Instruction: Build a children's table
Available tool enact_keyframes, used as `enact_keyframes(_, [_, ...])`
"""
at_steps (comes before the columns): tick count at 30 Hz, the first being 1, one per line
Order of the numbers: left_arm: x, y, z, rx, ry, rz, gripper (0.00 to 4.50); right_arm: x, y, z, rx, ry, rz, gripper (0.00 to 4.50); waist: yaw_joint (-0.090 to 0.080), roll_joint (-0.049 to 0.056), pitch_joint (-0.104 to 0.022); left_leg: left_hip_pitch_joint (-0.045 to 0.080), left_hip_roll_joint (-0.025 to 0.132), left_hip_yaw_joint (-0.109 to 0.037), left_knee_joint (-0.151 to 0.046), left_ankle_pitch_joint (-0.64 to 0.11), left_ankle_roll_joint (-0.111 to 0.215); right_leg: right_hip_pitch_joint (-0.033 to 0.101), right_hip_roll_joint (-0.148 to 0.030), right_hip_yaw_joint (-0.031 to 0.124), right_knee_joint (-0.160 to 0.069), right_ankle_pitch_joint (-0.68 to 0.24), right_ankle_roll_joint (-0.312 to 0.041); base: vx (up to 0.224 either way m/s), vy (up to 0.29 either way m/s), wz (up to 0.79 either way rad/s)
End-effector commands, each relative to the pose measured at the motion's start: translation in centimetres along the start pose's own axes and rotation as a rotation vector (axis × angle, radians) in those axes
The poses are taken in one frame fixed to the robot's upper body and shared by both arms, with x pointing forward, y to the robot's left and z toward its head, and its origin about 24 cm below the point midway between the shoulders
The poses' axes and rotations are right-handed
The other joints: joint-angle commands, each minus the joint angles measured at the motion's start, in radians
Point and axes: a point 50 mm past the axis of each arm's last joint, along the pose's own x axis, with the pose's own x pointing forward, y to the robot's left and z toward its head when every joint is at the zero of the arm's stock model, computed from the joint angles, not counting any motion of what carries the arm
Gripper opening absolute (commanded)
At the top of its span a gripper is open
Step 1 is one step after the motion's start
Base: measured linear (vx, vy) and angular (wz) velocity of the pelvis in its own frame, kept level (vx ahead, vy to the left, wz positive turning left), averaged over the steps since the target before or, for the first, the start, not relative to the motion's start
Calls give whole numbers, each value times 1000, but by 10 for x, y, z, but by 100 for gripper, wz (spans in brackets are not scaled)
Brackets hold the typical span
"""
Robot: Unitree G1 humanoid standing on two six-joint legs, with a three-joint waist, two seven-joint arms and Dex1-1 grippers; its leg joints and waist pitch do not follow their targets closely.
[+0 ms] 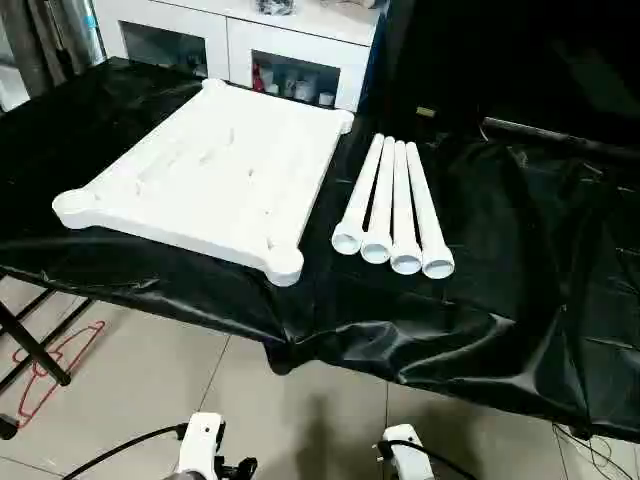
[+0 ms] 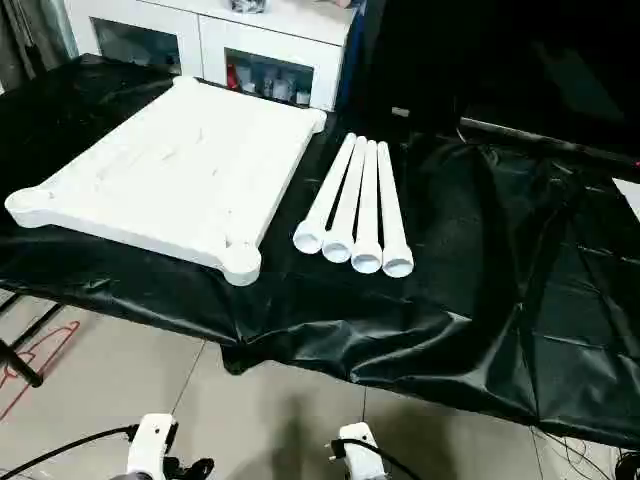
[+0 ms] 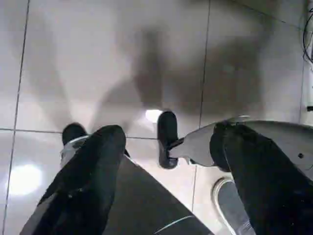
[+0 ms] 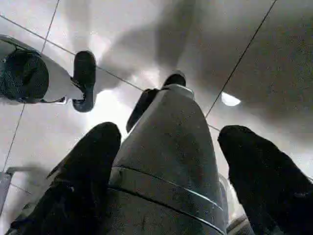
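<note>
Arms: two white arm ends with black cables are seen at the lower edge of the head views, above a tiled floor (image 1: 150, 380).
Left gripper (image 3: 168, 166): it is pointed down at the floor tiles; its two black fingers (image 3: 93, 166) are spread apart and nothing is held between them.
Right gripper (image 4: 168, 166): it is likewise aimed at the floor, with its fingers (image 4: 88, 171) parted and nothing grasped.
Tabletop (image 1: 215, 170): it is laid ribbed underside up on a black sheet (image 1: 520, 260), toward the robot's left, with rounded corner sockets at its corners.
Legs (image 1: 392, 210): four white tapered tubes are laid side by side, touching, just right of the tabletop, open ends toward the camera.
Cabinet (image 1: 250, 40): a white unit with glass doors is seen behind the tabletop.
</note>
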Motion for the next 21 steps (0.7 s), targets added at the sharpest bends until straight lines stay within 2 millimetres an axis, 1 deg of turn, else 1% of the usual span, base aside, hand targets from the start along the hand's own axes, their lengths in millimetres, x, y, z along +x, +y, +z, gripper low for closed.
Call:
enact_keyframes(1, [2, -5, -12, -17, 42, -13, 362, -1, -4, -6, 20, 25, -15, 366, 2, 19, -18, -10, 85, -28, -87, -120, 38, 28, -143, 73, -76, -87, -227, 0, 0, 0])
enact_keyframes(2, [2, -5, -12, -17, 42, -13, 362, -1, -4, -6, 20, 25, -15, 366, 2, 19, -17, -10, 84, -28, -87, -120, 37, 28, -142, 73, -76, -87, -227, 0, 0, 0])
enact_keyframes(3, [14, -7, -7, 208, 169, 144, 362, -4, -18, 22, -261, -9, -115, 366, -14, -32, -19, -11, 81, -18, -82, -108, 48, 23, -130, 70, -82, -105, -214, 0, 0, 0])
enact_keyframes(4, [15, -7, -2, 218, 153, 153, 362, -3, -15, 23, -250, -14, -115, 366, -14, -4, -13, -7, 77, -27, -91, -138, 37, 14, -128, 69, -83, -178, -194, 0, 0, 0])
enact_keyframes(5, [15, -7, 0, 221, 148, 156, 362, -3, -14, 23, -247, -16, -115, 366, -3, -2, -19, 9, 80, -22, -80, -150, 31, 10, -144, 77, -89, -204, -179, 0, 0, 0])
enact_keyframes(6, [16, -7, 6, 231, 129, 164, 362, -1, -9, 23, -226, -23, -111, 366, -5, 1, -19, -11, 84, -29, -84, -95, 30, 26, -149, 76, -77, -148, -189, 0, 0, 0])
enact_keyframes(7, [17, -7, 8, 233, 124, 167, 362, 0, -7, 23, -218, -25, -109, 366, -8, -1, -14, -16, 85, -30, -89, -96, 29, 25, -145, 73, -79, -152, -186, 0, 0, 0])
enact_keyframes(8, [17, -8, 8, 236, 126, 162, 362, 0, -5, 21, -204, -27, -103, 366, -8, -3, -20, -11, 86, -28, -84, -91, 30, 26, -145, 72, -77, -134, -188, 0, 0, 0])
enact_keyframes(9, [17, -8, 8, 238, 131, 158, 362, 0, -4, 20, -198, -27, -101, 366, -5, 1, -26, -6, 84, -23, -77, -41, 41, 26, -145, 73, -64, -19, -215, 0, 0, 0])
enact_keyframes(10, [17, -7, 8, 245, 130, 162, 362, 1, -4, 20, -196, -28, -100, 366, -5, 0, -29, -8, 84, -23, -76, -12, 46, 29, -142, 71, -58, 32, -225, 0, 0, 0])
enact_keyframes(11, [17, -7, 9, 242, 125, 161, 362, 1, -4, 19, -190, -31, -95, 366, -6, -7, -31, -8, 84, -21, -74, 35, 61, 31, -138, 68, -49, 120, -240, 0, 0, 0])
enact_keyframes(12, [17, -6, 9, 243, 124, 165, 362, 1, -3, 19, -188, -35, -90, 366, -7, -9, -29, -8, 83, -19, -74, 41, 75, 32, -138, 67, -48, 149, -248, 0, 0, 0])
enact_keyframes(14, [16, -5, 10, 246, 117, 178, 362, 0, -6, 19, -196, -42, -91, 366, -7, -11, -28, -7, 83, -18, -73, 23, 81, 33, -141, 67, -50, 135, -253, 0, 0, 0])
enact_keyframes(15, [16, -3, 11, 249, 114, 200, 362, -1, -10, 21, -203, -57, -100, 366, -5, -12, -25, -7, 82, -17, -73, -21, 80, 31, -144, 69, -59, 63, -253, 0, 0, 0])
enact_keyframes(16, [16, -3, 11, 249, 114, 200, 362, -1, -10, 21, -203, -57, -100, 366, -4, -11, -24, -7, 81, -17, -73, -33, 77, 31, -145, 70, -62, 39, -249, 0, 0, 0])
enact_keyframes(17, [17, -2, 12, 253, 111, 209, 362, -2, -12, 21, -182, -69, -111, 366, -3, -10, -22, -6, 84, -18, -76, -56, 70, 29, -146, 70, -67, -7, -242, 0, 0, 0])
enact_keyframes(18, [16, 1, 13, 252, 95, 228, 362, -3, -16, 24, -147, -114, -167, 366, -1, -8, -21, -3, 85, -19, -78, -70, 58, 26, -145, 71, -69, -36, -233, 0, 0, 0])
enact_keyframes(20, [16, 1, 15, 249, 89, 234, 362, -3, -16, 25, -147, -127, -168, 366, -1, -8, -21, -3, 85, -20, -78, -73, 48, 26, -143, 70, -67, -40, -228, 0, 0, 0])
enact_keyframes(21, [16, 1, 16, 237, 85, 229, 362, -3, -15, 26, -186, -110, -113, 366, -2, -7, -21, -5, 84, -20, -77, -82, 51, 27, -142, 70, -67, -37, -229, 0, 0, 0])
